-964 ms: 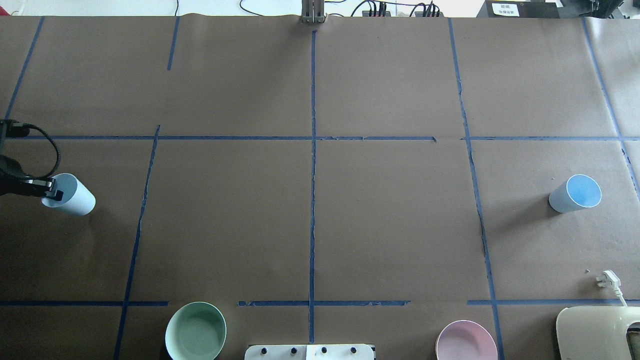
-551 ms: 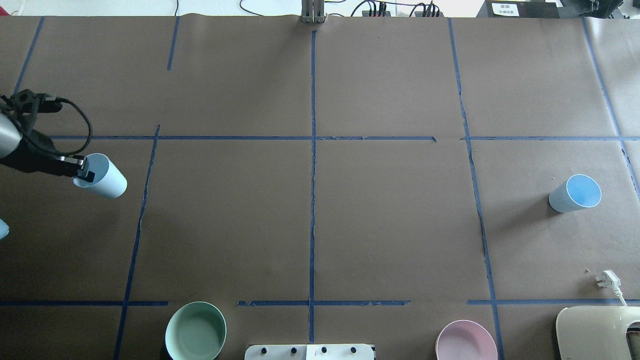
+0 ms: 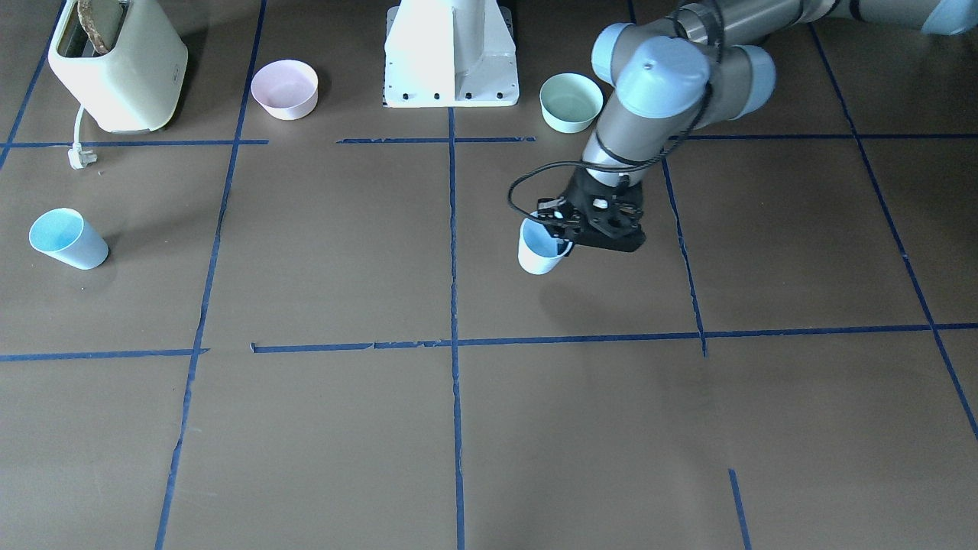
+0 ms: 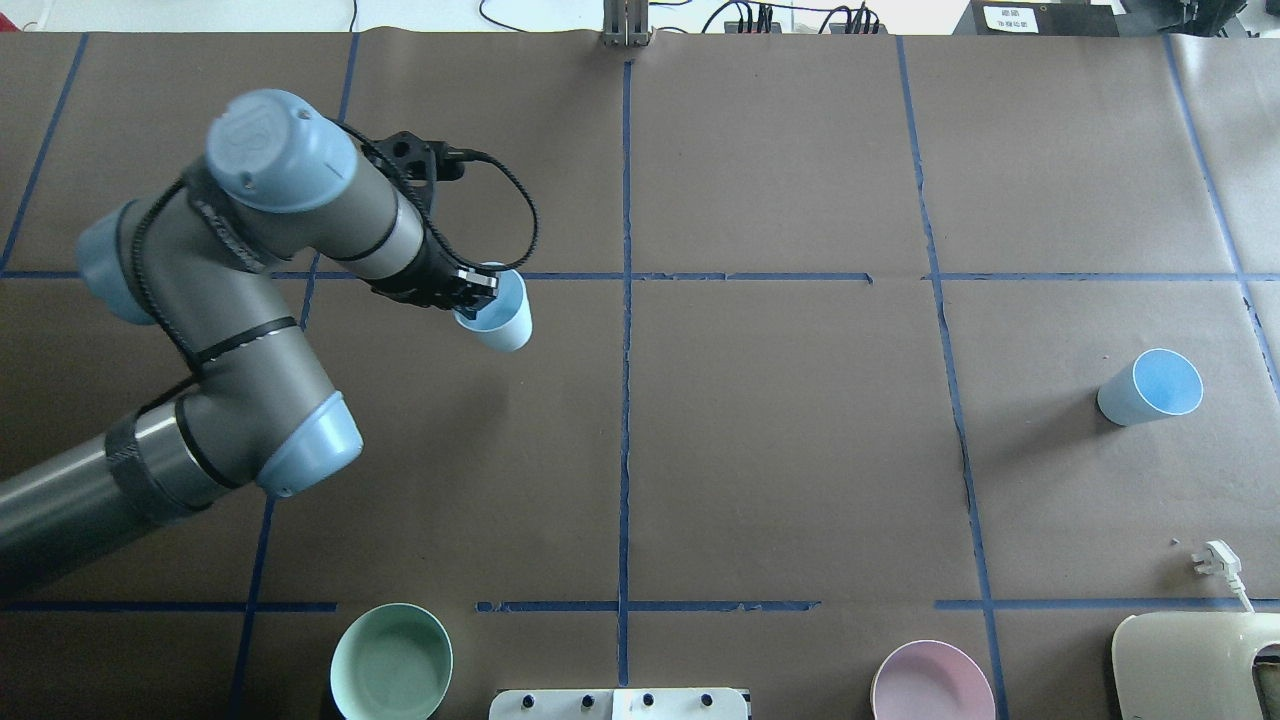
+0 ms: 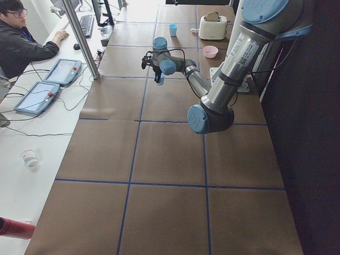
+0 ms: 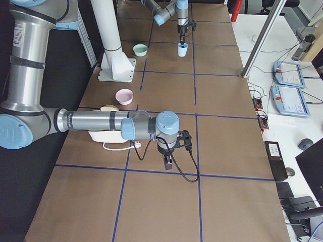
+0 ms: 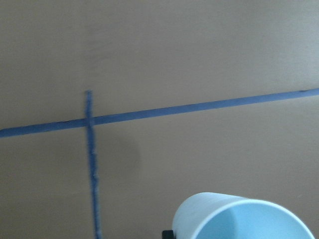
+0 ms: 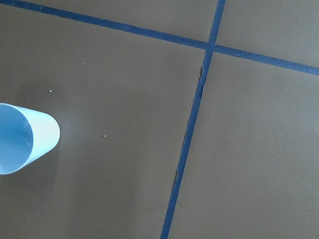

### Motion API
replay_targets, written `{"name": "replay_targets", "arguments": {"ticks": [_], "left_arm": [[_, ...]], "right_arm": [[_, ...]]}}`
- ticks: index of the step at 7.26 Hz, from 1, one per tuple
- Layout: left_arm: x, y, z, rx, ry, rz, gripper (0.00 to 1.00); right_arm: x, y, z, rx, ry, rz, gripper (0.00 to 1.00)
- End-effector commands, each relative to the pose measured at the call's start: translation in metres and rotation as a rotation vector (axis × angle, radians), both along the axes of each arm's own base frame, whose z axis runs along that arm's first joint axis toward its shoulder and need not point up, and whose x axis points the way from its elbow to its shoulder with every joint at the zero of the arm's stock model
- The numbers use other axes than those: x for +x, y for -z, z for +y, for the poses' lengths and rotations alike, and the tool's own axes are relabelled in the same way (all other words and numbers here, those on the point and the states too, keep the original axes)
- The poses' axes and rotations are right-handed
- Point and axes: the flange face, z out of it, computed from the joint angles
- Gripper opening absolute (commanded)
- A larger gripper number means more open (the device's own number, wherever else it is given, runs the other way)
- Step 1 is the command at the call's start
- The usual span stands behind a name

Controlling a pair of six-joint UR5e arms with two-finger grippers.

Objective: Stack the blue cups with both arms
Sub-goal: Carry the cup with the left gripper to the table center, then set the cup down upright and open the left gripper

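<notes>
The worktop, brown paper gridded with blue tape, fills the overhead view edge to edge. The left arm comes in from the left edge, folded at the elbow, and reaches towards the centre line. The right arm shows only in the right side view, stretched low along that end. Its pincer points down there, and I cannot tell if it is apart or together. The base stands at the robot's edge, and the toaster sits in the right corner. The mint bowl and pink bowl flank the base along that edge. The left pincer is clamped on the held cup at its rim. That cup is mouth up and lifted off the paper, just left of the centre line. The free cup stands upright near the right edge, well apart. Brown paper and tape lines span the stretch between the cups
</notes>
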Motion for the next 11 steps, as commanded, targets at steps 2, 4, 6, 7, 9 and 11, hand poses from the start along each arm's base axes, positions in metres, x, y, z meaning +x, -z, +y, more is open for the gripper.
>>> {"name": "replay_targets", "arguments": {"ticks": [2,4,6,7,9,11], "left_arm": [[0.106,0.049,0.034,0.033,0.029,-0.030,0.08],[0.118,0.046,0.046,0.053,0.017,-0.039,0.17],[0.118,0.043,0.046,0.051,0.018,-0.045,0.59],[0.118,0.041,0.046,0.051,0.017,-0.048,0.81],[0.110,0.042,0.041,0.050,0.013,-0.072,0.99],[0.024,0.059,0.038,-0.019,-0.048,-0.110,0.99]], "right_arm": [[0.000,0.000,0.000,0.000,0.000,0.000,1.00],[0.000,-0.001,0.000,-0.003,-0.002,0.000,1.00],[0.000,-0.001,0.000,-0.003,-0.002,0.000,1.00],[0.000,-0.001,0.000,-0.003,-0.002,-0.001,1.00],[-0.001,0.001,0.000,-0.002,-0.002,-0.008,1.00],[-0.001,0.002,0.000,0.005,0.000,-0.011,1.00]]}}
